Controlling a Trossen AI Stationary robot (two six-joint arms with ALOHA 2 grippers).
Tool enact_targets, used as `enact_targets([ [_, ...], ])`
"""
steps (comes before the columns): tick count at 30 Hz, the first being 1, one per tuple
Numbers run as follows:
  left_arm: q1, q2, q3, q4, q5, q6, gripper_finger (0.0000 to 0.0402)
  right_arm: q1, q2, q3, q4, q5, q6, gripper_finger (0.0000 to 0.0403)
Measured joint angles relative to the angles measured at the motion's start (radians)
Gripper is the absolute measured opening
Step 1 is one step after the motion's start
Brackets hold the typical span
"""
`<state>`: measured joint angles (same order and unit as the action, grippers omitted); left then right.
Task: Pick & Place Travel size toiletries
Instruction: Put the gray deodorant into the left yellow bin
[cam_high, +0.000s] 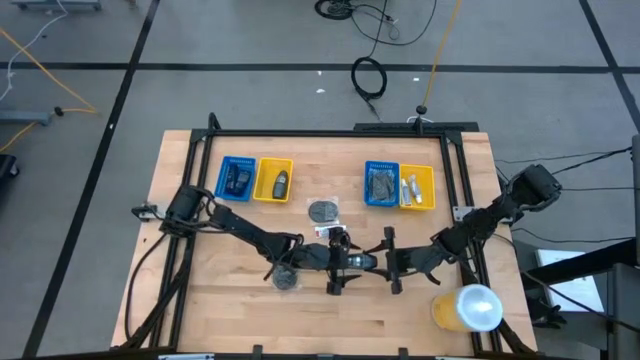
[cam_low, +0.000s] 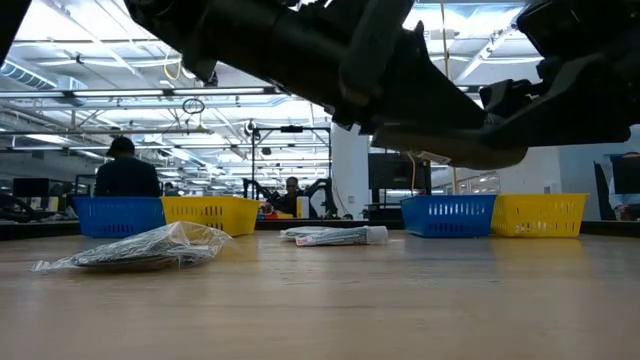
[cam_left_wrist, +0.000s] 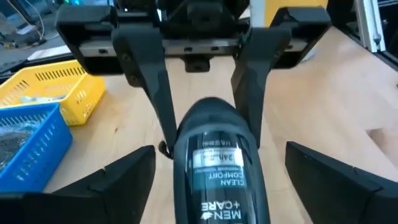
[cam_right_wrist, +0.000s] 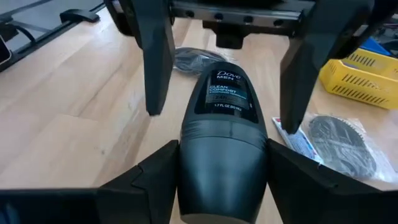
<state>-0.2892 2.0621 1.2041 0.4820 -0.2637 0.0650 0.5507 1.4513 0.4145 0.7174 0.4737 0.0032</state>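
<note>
A dark grey oval deodorant stick (cam_high: 360, 260) lies level above the table's middle, between my two grippers, which face each other. My right gripper (cam_right_wrist: 224, 180) is shut on its rounded cap end. My left gripper (cam_left_wrist: 221, 186) is open. Its fingers (cam_right_wrist: 155, 62) stand to either side of the labelled end (cam_left_wrist: 214, 165) with a gap on each side. On the table lie two clear-wrapped discs (cam_high: 323, 211) (cam_high: 285, 278) and a white tube (cam_high: 335, 232). The low view shows one disc (cam_low: 140, 248) and the tube (cam_low: 335, 236) flat on the wood. My right gripper pinches the stick's cap end (cam_right_wrist: 224, 155) between its two fingers (cam_right_wrist: 152, 180), one on each narrow side. It comes in level from the table's right, with the fingers lying along the stick. The stick is lifted clear and level, and its labelled end points toward my left gripper.
Blue (cam_high: 237, 178) and yellow (cam_high: 273, 180) trays sit at the far left, and blue (cam_high: 381, 185) and yellow (cam_high: 417, 187) trays at the far right, all holding small items. A big yellow cylinder with a white top (cam_high: 468, 308) stands near the right front corner. Bare wood lies along the near edge.
</note>
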Motion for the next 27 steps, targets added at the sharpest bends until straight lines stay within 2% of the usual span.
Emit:
enact_targets([
  [6, 0.004, 0.01, 0.0, -0.005, 0.001, -0.024, 0.0304, 0.0, 0.0, 0.0, 0.021, 0.001, -0.001, 0.0204],
  [10, 0.005, 0.011, 0.0, 0.01, -0.003, -0.03, 0.028, 0.0, 0.0, 0.0, 0.025, 0.05, -0.001, 0.0204],
  [22, 0.01, 0.011, -0.001, 0.013, 0.002, -0.048, 0.02, 0.0, 0.0, 0.0, 0.033, 0.048, -0.008, 0.0209],
  [27, 0.01, 0.011, -0.001, 0.012, 0.005, -0.049, 0.0198, -0.001, 0.0, 0.0, 0.027, 0.005, -0.013, 0.023],
])
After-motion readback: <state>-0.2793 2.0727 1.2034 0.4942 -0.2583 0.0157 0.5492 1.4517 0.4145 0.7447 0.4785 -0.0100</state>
